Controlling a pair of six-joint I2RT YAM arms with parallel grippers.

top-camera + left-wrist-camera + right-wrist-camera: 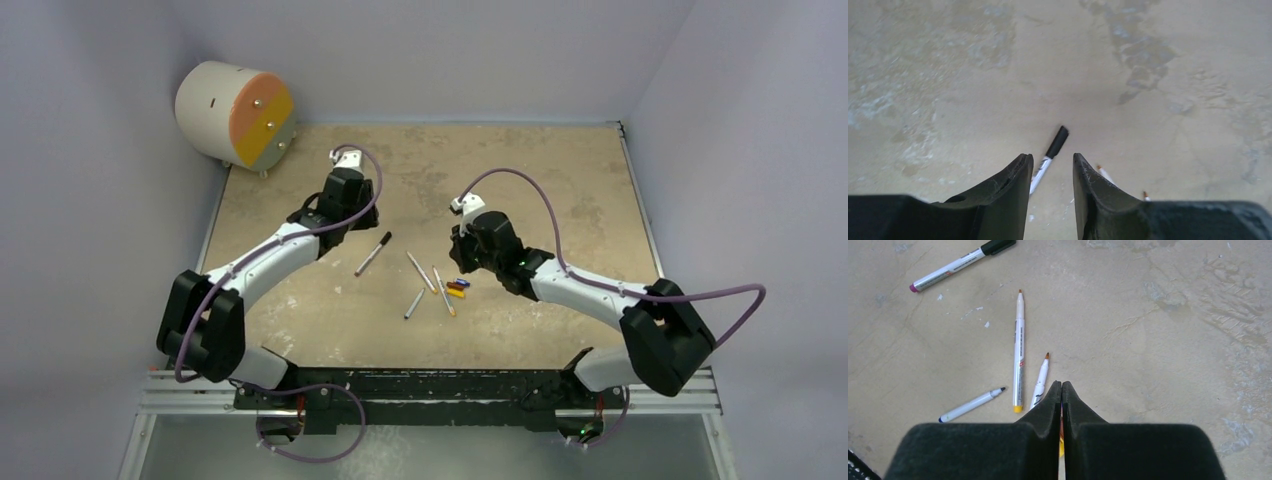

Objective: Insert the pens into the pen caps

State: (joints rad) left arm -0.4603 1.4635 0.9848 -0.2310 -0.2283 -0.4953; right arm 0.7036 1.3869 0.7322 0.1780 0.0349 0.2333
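Four pens lie mid-table. One wears a black cap (pixel 372 254) and is seen again in the right wrist view (pixel 960 265). Three are uncapped: an orange-tipped pen (pixel 1019 350), a shorter-looking brown-tipped pen (pixel 1040 380) and a dark-tipped pen (pixel 973 404). Loose blue (pixel 462 283), red (pixel 455 288) and yellow (pixel 455 295) pen caps lie beside them. My left gripper (pixel 1050 162) is open above the table, with the capped pen (pixel 1053 150) just past its fingertips. My right gripper (pixel 1061 384) is shut and hovers over the loose caps, which show only as colour through the slit.
A white drum with an orange, yellow and grey-green striped face (pixel 235 113) sits at the back left corner. The tan tabletop (pixel 560 180) is walled on three sides. Purple cables (pixel 560 225) loop off both arms.
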